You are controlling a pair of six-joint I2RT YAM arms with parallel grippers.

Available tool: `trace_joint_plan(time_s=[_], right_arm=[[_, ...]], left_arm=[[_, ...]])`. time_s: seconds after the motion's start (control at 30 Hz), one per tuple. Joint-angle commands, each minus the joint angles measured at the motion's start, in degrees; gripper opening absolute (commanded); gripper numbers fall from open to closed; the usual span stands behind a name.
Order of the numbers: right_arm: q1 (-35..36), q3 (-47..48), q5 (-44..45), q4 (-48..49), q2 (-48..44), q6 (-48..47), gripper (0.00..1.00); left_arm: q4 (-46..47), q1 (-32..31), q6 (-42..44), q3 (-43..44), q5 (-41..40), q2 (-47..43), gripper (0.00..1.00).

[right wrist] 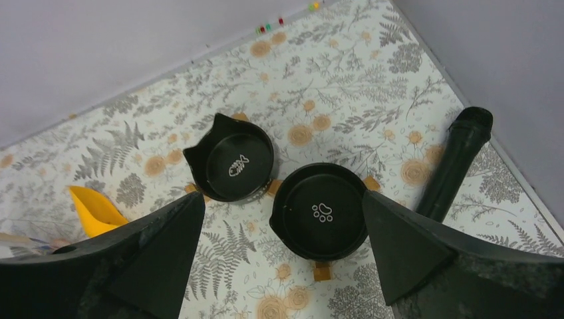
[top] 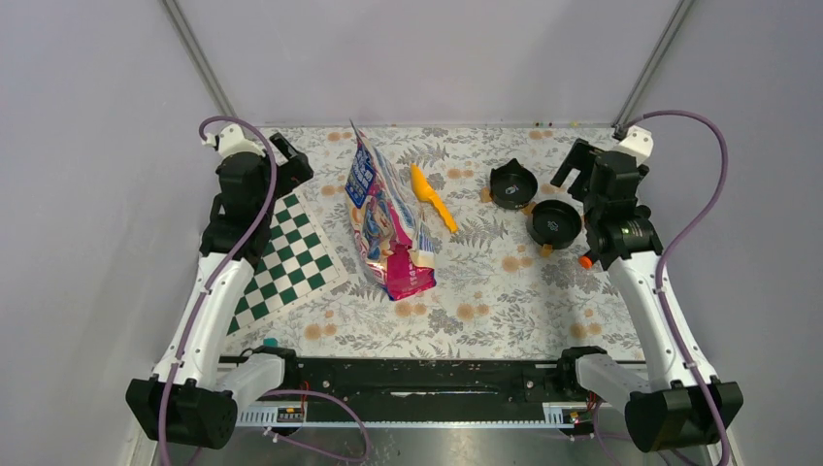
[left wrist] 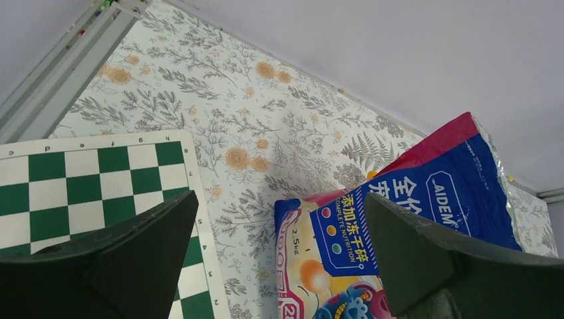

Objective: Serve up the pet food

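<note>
Tabletop (top: 505, 291): bag (top: 388, 218) sits in the middle, no pet food visible, likely inside it. Risk: a one-sided push topples the bag and spills pellets. Two black bowls (top: 554, 223) to its right look light and could skid. Orange scoop (top: 432, 197) lies between bag and bowls. Left claw (left wrist: 279, 206) near the bag, right claw (right wrist: 282, 206) above the bowls: both spread wide, holding nothing.

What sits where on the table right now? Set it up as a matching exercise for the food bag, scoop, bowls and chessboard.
Things
1. pet food bag
2. orange scoop
3. black bowls
4. chessboard

Places
a. left side of the table
b. right side, far half
c. middle
d. between the bag and the bowls

Pairs: 1-c, 2-d, 3-b, 4-a
</note>
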Motion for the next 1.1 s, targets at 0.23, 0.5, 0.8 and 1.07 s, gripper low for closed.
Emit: trace_joint_plan(time_s=[0.23, 0.5, 0.8, 1.07], right_arm=[[-0.16, 6.05, -17.84, -3.02, 6.51, 2.90, 0.93], [1.65, 6.80, -41.27, 3.62, 19.40, 15.47, 0.84], [13.89, 13.55, -50.01, 8.44, 38.12, 26.18, 0.79], [18.46, 12.81, -54.69, 21.53, 46.98, 37.51, 0.78]], left_arm=[[0.84, 2.08, -3.79, -0.21, 5.93, 2.46, 0.99], [5.25, 2.40, -11.00, -9.05, 20.92, 8.12, 0.79], [13.82, 1.69, -14.59, -14.82, 37.59, 19.11, 0.59], [23.97, -0.86, -16.10, -17.77, 48.23, 26.00, 0.53]])
